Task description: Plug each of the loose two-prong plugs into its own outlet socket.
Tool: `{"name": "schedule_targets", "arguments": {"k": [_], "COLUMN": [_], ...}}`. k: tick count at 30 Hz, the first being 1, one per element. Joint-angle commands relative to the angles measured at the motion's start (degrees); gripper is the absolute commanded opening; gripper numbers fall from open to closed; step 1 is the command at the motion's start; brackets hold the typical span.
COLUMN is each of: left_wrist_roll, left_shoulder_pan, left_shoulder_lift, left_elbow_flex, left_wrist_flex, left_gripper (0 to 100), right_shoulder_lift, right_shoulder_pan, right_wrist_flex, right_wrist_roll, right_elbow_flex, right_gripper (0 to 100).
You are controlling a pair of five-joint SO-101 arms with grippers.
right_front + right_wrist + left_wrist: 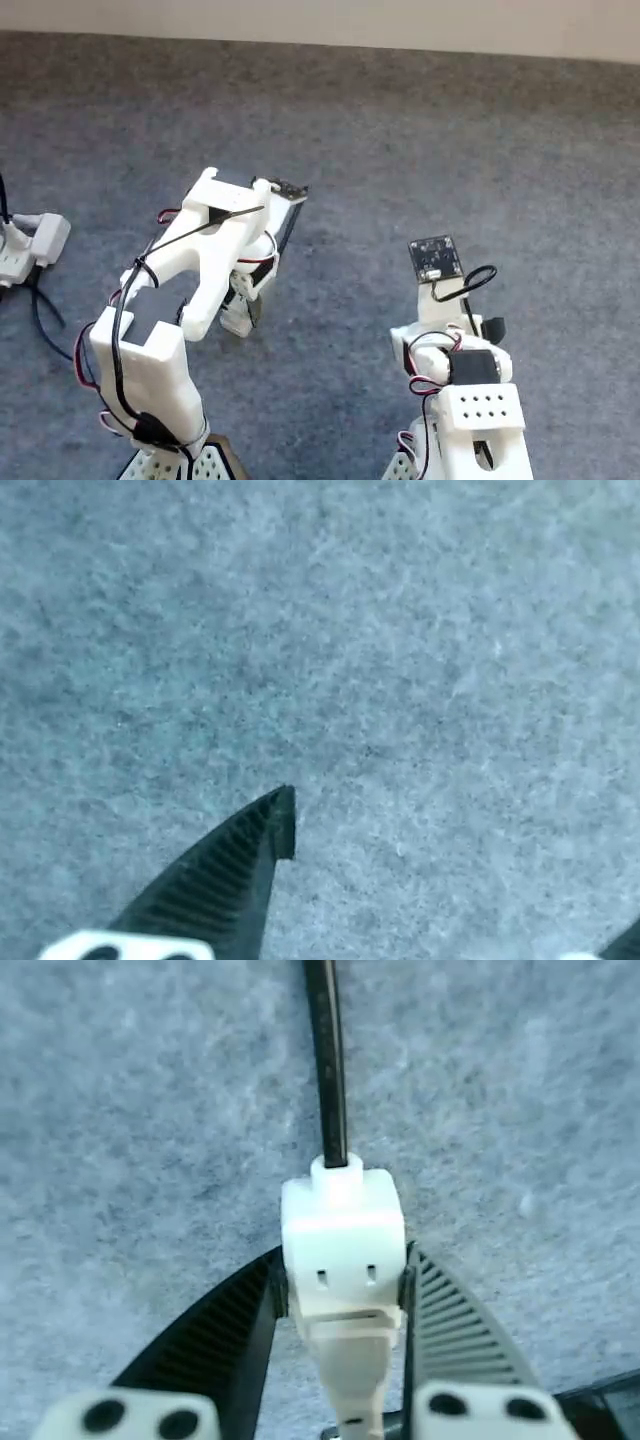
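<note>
Two arms over a grey felt table [450,130]; one holds a connector.
Right gripper [455,880] hangs above the felt, fingers wide apart; left gripper [343,1280] is clamped on a white two-slot connector [343,1230]; its black cord [326,1060] trails away.

Two white plastic arms [190,290] carry looping black and red cables [117,335] and a small black circuit board [435,258] at each wrist. The black gripper fingers [462,1332] are ribbed, tapering wedges, fixed to white mounts [140,1416] with dark round holes.
</note>
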Motion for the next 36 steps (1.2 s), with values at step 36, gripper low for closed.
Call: {"name": "schedule_targets", "arguments": {"k": [36], "left_wrist_roll": [-25.85], "left_shoulder_pan": [-48.04], "left_shoulder_lift": [12.35], "left_elbow_flex": [-31.08], "left_wrist_flex": [8.79], "left_gripper": [14], "right_shoulder_lift": [1.1], "right_shoulder_pan": [0.57], "right_wrist_flex": [-4.09], "right_wrist_roll": [-0.7], "right_elbow_flex": [2.24], "right_gripper": [48.9]}}
